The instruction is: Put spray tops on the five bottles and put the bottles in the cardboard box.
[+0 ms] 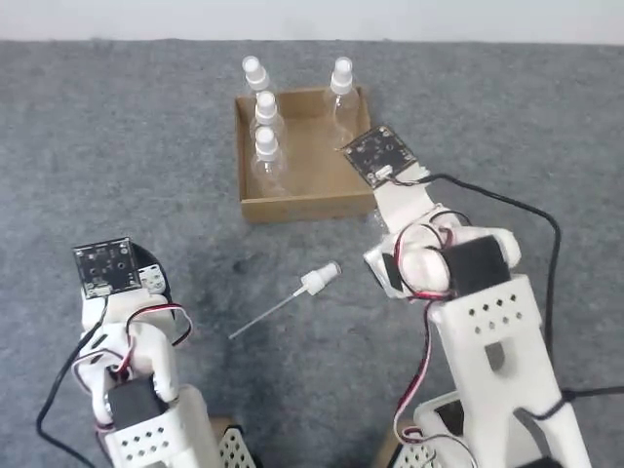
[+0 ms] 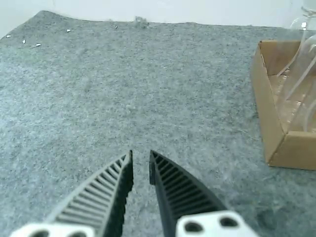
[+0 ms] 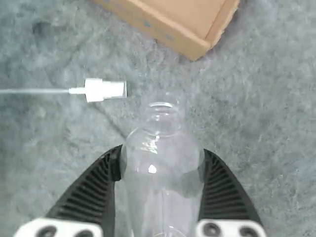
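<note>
My right gripper is shut on a clear bottle with an open neck and no top. Just past the neck, a white spray top lies on its side on the grey mat, also seen with its long tube as the spray top in front of the cardboard box. Several capped bottles stand upright in the box. My left gripper hovers low over bare mat at the near left, slightly open with nothing in it, well apart from the box.
The right arm's wrist hangs over the box's near right corner. Grey mat stretches left of the box and between the two arms. Cables trail off the right arm.
</note>
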### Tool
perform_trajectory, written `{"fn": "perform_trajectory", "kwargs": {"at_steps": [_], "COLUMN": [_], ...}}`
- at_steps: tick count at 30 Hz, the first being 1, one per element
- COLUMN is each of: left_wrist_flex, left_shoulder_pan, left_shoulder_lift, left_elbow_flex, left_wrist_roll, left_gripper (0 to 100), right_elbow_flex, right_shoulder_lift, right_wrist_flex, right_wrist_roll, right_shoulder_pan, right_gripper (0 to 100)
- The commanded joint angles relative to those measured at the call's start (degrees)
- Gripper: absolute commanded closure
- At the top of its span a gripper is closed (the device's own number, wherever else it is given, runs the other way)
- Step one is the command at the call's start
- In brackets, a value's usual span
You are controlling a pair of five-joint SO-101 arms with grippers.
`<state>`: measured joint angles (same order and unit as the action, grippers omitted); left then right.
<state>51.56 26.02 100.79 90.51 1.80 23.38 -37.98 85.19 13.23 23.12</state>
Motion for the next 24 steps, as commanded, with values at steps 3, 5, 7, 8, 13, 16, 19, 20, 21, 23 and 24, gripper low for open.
{"fn": "perform_trajectory", "kwargs": {"at_steps": [3,5,7,8,13,16,19,20,21,23,24], "left_wrist_flex": [-1.85,-1.85,-1.85,-1.85,-1.85,-1.85,-1.76,-1.76,-1.67,-1.67,-1.67], "left_shoulder_pan": [-0.09,-0.09,-0.09,-0.09,-0.09,-0.09,-0.09,-0.09,-0.09,-0.09,-0.09], "left_shoulder_lift": [1.05,1.05,1.05,1.05,1.05,1.05,1.05,1.05,1.05,1.05,1.05], "left_elbow_flex": [-1.71,-1.71,-1.71,-1.71,-1.71,-1.71,-1.71,-1.71,-1.71,-1.71,-1.71], "left_wrist_roll": [-0.26,-0.35,-0.35,-0.35,-0.35,-0.26,-0.26,-0.26,-0.26,-0.26,-0.26], "left_gripper": [94,94,94,94,94,94,94,94,94,94,94], "right_elbow_flex": [1.67,5.45,8.70,10.11,17.93,23.56,27.52,28.66,29.63,31.56,32.44], "right_shoulder_lift": [-3.03,-3.03,-3.21,-3.65,-10.33,-15.78,-20.62,-21.85,-22.90,-24.84,-25.80], "right_wrist_flex": [-3.82,-7.34,-10.33,-11.56,-16.48,-19.74,-22.73,-23.34,-23.78,-25.10,-25.98], "right_wrist_roll": [-3.25,-3.52,-3.52,-3.52,-3.60,-3.60,-3.60,-3.60,-3.60,-3.60,-3.60], "right_shoulder_pan": [0.04,-0.48,-1.45,-2.24,-5.85,-6.81,-9.27,-10.42,-11.47,-13.49,-14.55], "right_gripper": [91.6,91.6,91.6,91.6,91.6,91.6,91.6,91.6,92.0,94.3,95.4]}}
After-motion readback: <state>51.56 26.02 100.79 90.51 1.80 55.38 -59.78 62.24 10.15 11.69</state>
